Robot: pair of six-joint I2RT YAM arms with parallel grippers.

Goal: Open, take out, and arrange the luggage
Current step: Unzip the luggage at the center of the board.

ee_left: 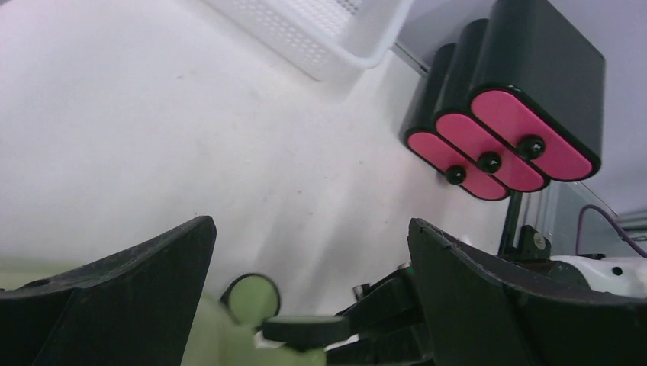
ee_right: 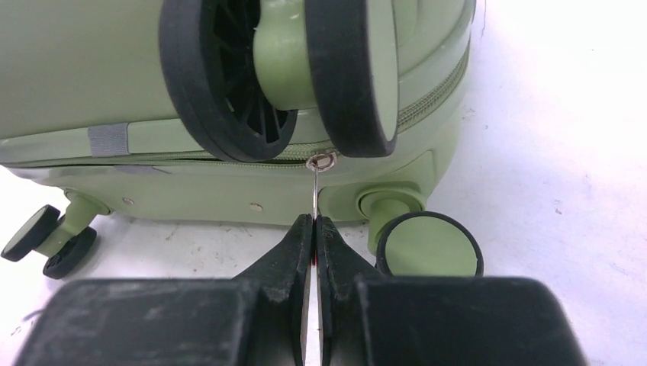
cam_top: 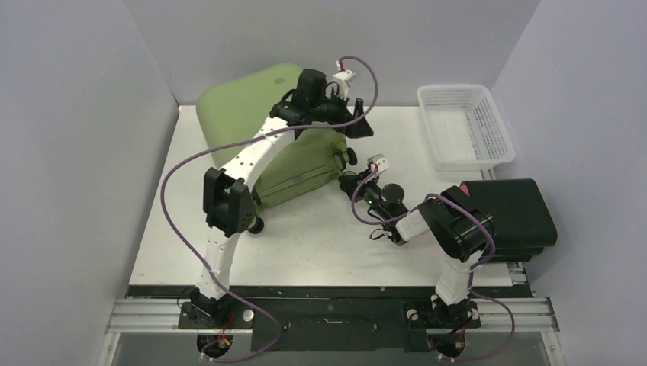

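Observation:
The luggage (cam_top: 244,107), a light olive-green hard-shell suitcase, lies on its side at the back left of the table, its wheeled end facing the front. In the right wrist view that end (ee_right: 91,69) fills the top, with black double wheels (ee_right: 229,76) and the zip seam. My right gripper (ee_right: 314,221) (cam_top: 349,183) is shut on the thin metal zipper pull (ee_right: 317,187), which hangs from the seam between the wheels. My left gripper (cam_top: 358,118) (ee_left: 311,225) hovers open above the suitcase's right end with nothing between its fingers. A green-capped wheel (ee_left: 252,299) shows below it.
A white mesh basket (cam_top: 465,126) (ee_left: 305,38) stands at the back right. Black cases with pink-red sides (cam_top: 511,213) (ee_left: 503,145) sit stacked at the table's right edge behind my right arm. Grey walls close in the left, back and right.

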